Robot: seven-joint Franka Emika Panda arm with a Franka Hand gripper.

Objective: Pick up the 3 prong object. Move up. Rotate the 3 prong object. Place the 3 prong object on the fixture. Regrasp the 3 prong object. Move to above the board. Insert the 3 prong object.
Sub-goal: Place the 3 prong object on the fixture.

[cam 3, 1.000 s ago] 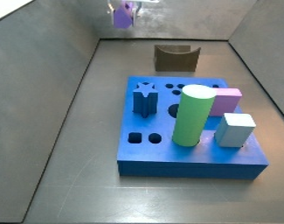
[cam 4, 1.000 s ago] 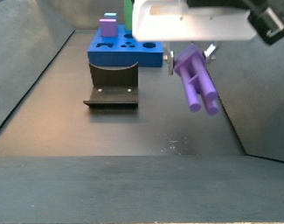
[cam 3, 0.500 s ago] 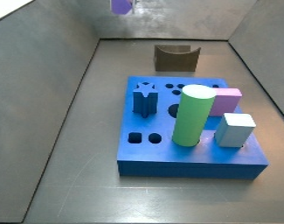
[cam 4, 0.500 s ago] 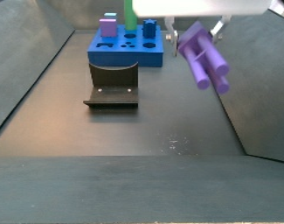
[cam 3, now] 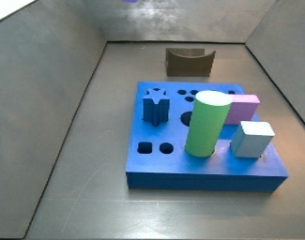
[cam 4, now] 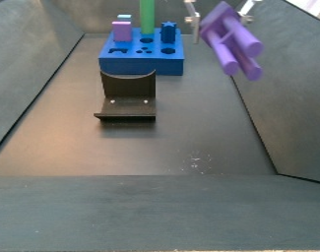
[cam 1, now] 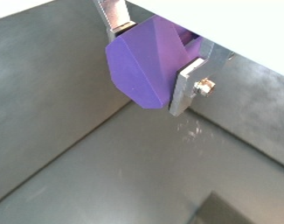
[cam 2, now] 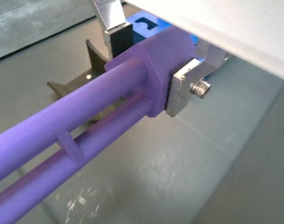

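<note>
So the tool (cam 2: 150, 54) is up high near the top of the workspace, clamped tight on the 3 prong object (cam 4: 232, 39), with its silver fingers (cam 1: 186, 85) squeezing the purple body from both sides. In a side view the piece hangs tilted in the air, well above the table (cam 4: 149, 148) and off to one side of the fixture (cam 4: 125, 106). The pick looks done, and this seems like the move-up step or the start of the rotate. The next move probably calls for turning the piece so it can sit in the fixture's notch; the board (cam 3: 199, 145) comes later.
</note>
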